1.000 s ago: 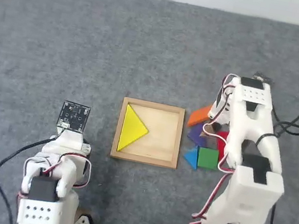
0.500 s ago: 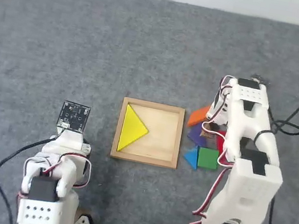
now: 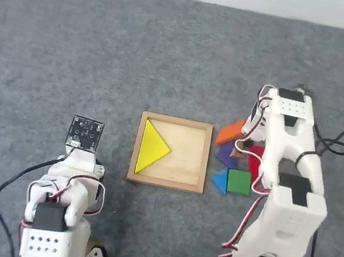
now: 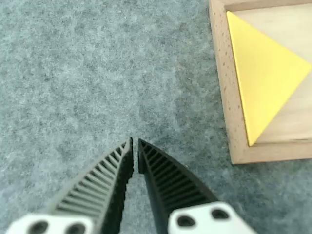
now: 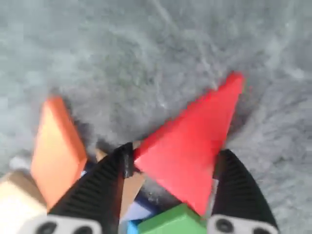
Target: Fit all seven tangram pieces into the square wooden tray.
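- One home, six to go: yellow triangle (image 3: 152, 146) lies flat in the square wooden tray (image 3: 166, 183), long side along the wall at 9 o'clock, tip aimed at the middle.
- Leaves the rest of the tray floor as bare wood, from 12 round through 3 to 6 o'clock.
- Out at 3 o'clock of the tray, on the grey mat (image 3: 72, 51), a tight huddle of loose pieces: orange piece (image 3: 228, 133) at the group's 12 o'clock, purple piece (image 3: 226, 154) just below it, blue triangle (image 3: 219, 180) touching the green square (image 3: 239, 181) at 6 o'clock.
- Right gripper (image 5: 174, 158) down in that huddle, jaws spread wide with the red triangle (image 5: 192, 156) between them and both pads against its edges. Reads as a grip, though hard to say whether clear of the mat.
- Tan sliver (image 5: 130, 187) peeks out beneath the red one. Likely the seventh piece, but too hidden to name its shape.
- Left gripper (image 4: 135, 144) hangs over bare mat at 8 o'clock of the tray, jaws pinched to a hairline, holding nothing.
- Scoring it: barely begun. Red triangle looks next in line, with five more to fetch from the 3 o'clock pile.
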Robot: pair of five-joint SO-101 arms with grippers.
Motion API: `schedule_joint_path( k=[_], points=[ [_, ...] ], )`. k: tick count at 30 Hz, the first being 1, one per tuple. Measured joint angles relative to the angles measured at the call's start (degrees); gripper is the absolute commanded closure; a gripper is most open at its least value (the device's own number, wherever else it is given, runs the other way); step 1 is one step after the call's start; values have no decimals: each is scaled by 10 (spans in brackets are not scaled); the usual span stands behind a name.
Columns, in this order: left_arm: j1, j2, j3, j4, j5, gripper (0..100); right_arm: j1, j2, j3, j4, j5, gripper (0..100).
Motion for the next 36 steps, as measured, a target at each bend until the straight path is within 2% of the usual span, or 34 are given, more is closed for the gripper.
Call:
schedule_joint_path(
  k=[9,13,15,36],
  points=[
    [0,0,0,0,0,979,-5,-14,0,1,39,835],
    [0,0,0,0,0,979,-12,-14,0,25,40,715],
    [0,0,0,0,0,979,-9,-14,0,30,40,687],
    [0,0,0,0,0,979,-11,40,-5,3,37,703]
  ],
)
